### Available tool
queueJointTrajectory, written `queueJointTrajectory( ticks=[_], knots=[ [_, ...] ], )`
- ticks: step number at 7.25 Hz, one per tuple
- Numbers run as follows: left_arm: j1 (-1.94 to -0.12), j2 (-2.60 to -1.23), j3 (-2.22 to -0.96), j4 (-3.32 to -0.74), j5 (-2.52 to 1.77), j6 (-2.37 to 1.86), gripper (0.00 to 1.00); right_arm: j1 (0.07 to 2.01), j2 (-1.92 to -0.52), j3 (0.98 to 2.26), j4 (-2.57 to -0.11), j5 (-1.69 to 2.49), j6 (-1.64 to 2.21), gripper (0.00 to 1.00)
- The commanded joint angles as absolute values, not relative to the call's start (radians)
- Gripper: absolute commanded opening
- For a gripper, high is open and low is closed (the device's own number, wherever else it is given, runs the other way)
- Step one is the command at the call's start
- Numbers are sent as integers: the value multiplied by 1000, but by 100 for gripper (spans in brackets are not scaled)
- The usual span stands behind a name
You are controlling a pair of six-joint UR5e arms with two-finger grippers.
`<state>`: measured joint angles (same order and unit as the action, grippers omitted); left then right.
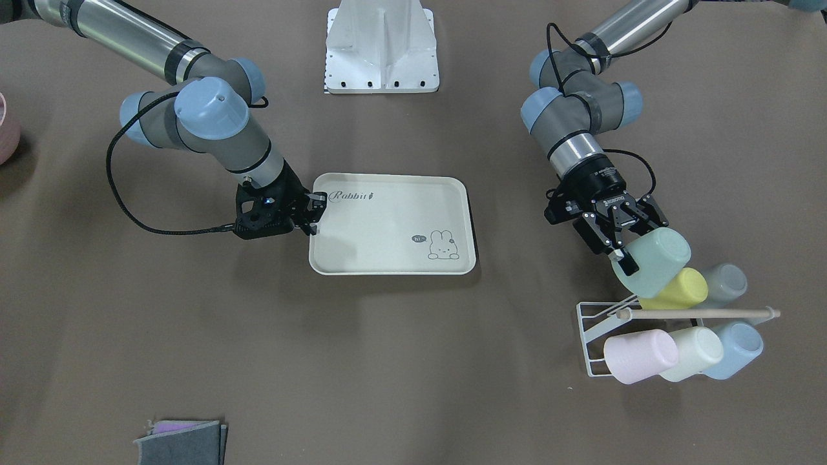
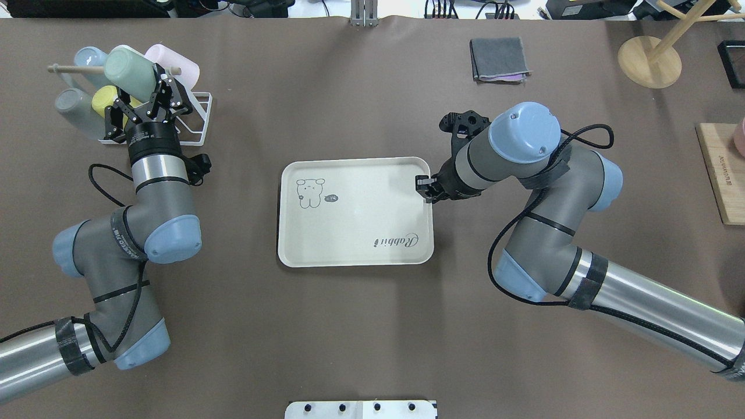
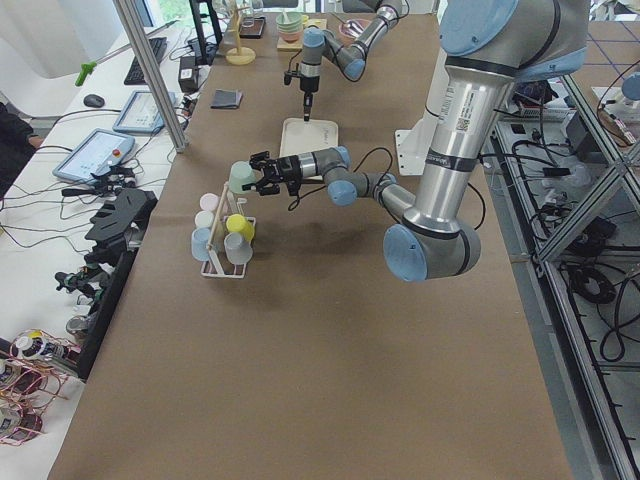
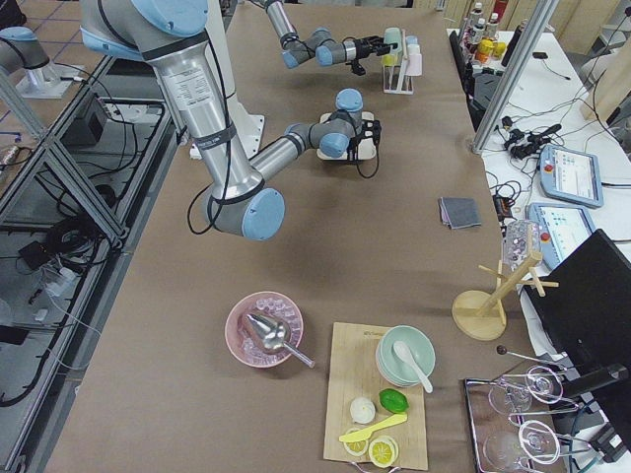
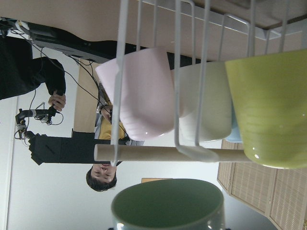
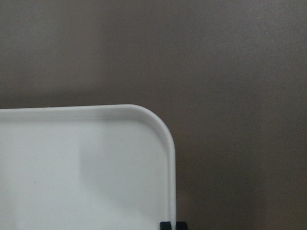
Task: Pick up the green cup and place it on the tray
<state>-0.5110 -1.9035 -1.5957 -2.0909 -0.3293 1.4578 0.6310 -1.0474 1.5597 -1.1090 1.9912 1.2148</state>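
The mint-green cup [image 1: 656, 257] is tilted on its side, held at its rim by my left gripper [image 1: 621, 253], just above the white wire rack [image 1: 589, 336]. It shows in the overhead view [image 2: 129, 67] with the left gripper [image 2: 152, 93] behind it, and its rim fills the bottom of the left wrist view [image 5: 168, 206]. The cream Rabbit tray [image 1: 387, 223] lies flat mid-table. My right gripper [image 1: 313, 214] is shut on the tray's short edge, near a corner [image 6: 158, 124]; it also shows in the overhead view [image 2: 426, 189].
The rack holds pink [image 1: 639, 355], cream [image 1: 692, 352], blue [image 1: 736, 349], yellow [image 1: 678, 287] and grey [image 1: 727, 284] cups under a wooden dowel [image 1: 698, 314]. A folded grey cloth [image 2: 500, 58], a wooden stand [image 2: 649, 61] and a wooden board [image 2: 722, 174] lie at the far right.
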Motion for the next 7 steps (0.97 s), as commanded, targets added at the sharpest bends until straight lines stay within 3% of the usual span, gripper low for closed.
queueJointTrajectory(
  ticks=[1,2,3,7],
  knots=[
    [-531,-1943,-1646,-2282,-531,1467,18,630,-1046,1545,-1101,1988,1216,1],
    [-547,-1986,-1673,-2354,-667,1460,18,630,-1048,1534,-1100,1987,1221,42],
    [-564,-2046,-1680,-2374,-818,1377,18,632,-1052,1529,-1098,1971,1213,99],
    [-557,-2097,-1671,-2443,-1240,551,4,739,-1055,1537,-1205,2018,1046,100]
  ],
)
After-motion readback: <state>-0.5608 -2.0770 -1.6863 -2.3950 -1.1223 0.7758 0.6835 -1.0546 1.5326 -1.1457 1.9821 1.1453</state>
